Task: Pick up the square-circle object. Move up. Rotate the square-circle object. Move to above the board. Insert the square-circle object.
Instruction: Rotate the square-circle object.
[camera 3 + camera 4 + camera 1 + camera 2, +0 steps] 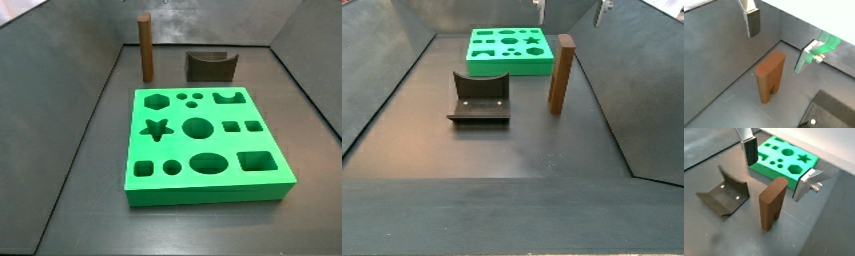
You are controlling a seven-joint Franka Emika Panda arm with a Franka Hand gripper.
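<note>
The square-circle object, a thin brown slab, stands upright on the dark floor (771, 75) (772, 203). Both side views show it near the fixture (144, 48) (563, 72). My gripper (782, 40) (779, 168) hangs open above it. One finger (749, 150) and the other finger (808, 183) stand wide on either side of the slab's top, touching nothing. The green board (784, 158) (201, 140) (509, 48), with its many cut-out holes, lies flat beyond the slab. In a side view only the fingertips (599, 10) show, at the picture's upper edge.
The dark fixture (724, 195) (211, 65) (478, 98) stands on the floor beside the brown slab. Sloping grey walls (396, 70) enclose the floor on all sides. A strip of the board's green (832, 42) shows behind one finger in a wrist view.
</note>
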